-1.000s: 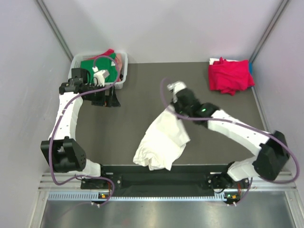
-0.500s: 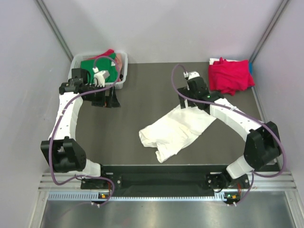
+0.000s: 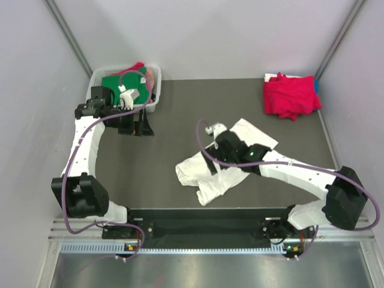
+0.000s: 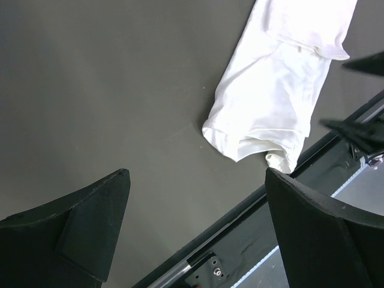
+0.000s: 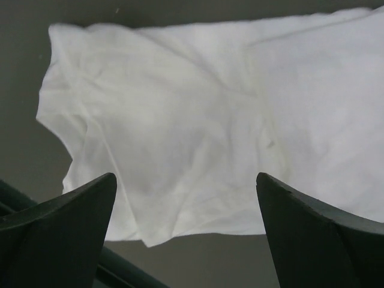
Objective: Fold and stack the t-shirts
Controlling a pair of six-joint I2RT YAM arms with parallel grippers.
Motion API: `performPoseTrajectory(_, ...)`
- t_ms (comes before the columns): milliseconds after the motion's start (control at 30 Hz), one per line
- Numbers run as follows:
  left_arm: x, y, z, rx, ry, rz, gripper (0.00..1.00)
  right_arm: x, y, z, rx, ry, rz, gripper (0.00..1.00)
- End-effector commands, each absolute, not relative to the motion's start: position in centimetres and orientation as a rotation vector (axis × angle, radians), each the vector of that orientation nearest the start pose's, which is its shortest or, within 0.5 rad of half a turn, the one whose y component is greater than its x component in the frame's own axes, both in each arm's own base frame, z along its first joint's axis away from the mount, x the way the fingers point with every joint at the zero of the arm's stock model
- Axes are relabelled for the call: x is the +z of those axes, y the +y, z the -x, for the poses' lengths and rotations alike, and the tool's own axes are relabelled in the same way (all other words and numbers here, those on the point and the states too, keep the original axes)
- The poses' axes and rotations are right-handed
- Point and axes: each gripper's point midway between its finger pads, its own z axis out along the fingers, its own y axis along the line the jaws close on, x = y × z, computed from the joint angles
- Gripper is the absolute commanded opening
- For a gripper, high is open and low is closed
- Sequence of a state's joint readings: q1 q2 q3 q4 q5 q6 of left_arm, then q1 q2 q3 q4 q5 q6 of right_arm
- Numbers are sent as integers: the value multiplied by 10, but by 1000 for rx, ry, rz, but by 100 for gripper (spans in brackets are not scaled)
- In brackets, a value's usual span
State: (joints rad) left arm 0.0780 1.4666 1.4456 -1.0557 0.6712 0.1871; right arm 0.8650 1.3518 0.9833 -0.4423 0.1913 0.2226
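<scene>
A white t-shirt [image 3: 195,173] lies crumpled on the dark table, one flap reaching back right [image 3: 252,135]. My right gripper [image 3: 211,163] hovers over its middle, open and holding nothing; in the right wrist view the white cloth [image 5: 198,120] fills the space beyond the gripper [image 5: 186,180]. My left gripper [image 3: 139,127] stands open beside the basket, with bare table between its fingers [image 4: 90,222]; the white t-shirt [image 4: 276,90] shows far off. A green t-shirt [image 3: 117,81] and a red one [image 3: 138,66] lie in the basket. Crimson t-shirts [image 3: 291,96] are heaped at the back right.
The white slatted basket [image 3: 153,107] stands at the back left corner. Something blue [image 3: 316,87] peeks from behind the crimson heap. A black rail [image 3: 204,215] runs along the table's near edge. Grey walls close in the left, right and back.
My right gripper opened and let go of the white t-shirt, which now lies on the table. The right arm swung back right, then returned left over the shirt. The left arm stayed still.
</scene>
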Motion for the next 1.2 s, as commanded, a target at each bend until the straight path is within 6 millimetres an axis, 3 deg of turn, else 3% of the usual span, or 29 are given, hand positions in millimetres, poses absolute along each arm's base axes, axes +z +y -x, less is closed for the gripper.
performPoseTrajectory(0,235,-85,-314,-799,2415,-377,98,92,263,-210,339,2388,695,98)
performPoseTrajectory(67,238,-86,-314,-797,2408,-380,98,79,269,-197,392,2411,725,90)
performPoseTrajectory(133,240,-86,-313,-793,2406,-382,98,68,272,-191,380,2432,736,71)
performPoseTrajectory(200,239,-86,-312,-789,2410,-384,98,60,276,-185,379,2455,752,61)
performPoseTrajectory(533,239,-83,-313,-767,2413,-393,98,52,285,-174,396,2467,787,60)
performPoseTrajectory(767,237,-83,-316,-767,2416,-391,98,57,294,-167,417,2453,810,60)
performPoseTrajectory(833,239,-83,-316,-766,2413,-389,98,52,294,-166,407,2462,816,56)
performPoseTrajectory(867,239,-83,-316,-763,2410,-393,98,48,293,-165,404,2468,817,52)
performPoseTrajectory(1033,242,-82,-316,-756,2410,-389,98,38,291,-166,381,2473,816,5)
performPoseTrajectory(1067,242,-82,-316,-755,2408,-393,98,40,291,-168,370,2464,824,0)
performPoseTrajectory(1167,241,-82,-315,-753,2411,-393,98,48,292,-177,329,2430,840,0)
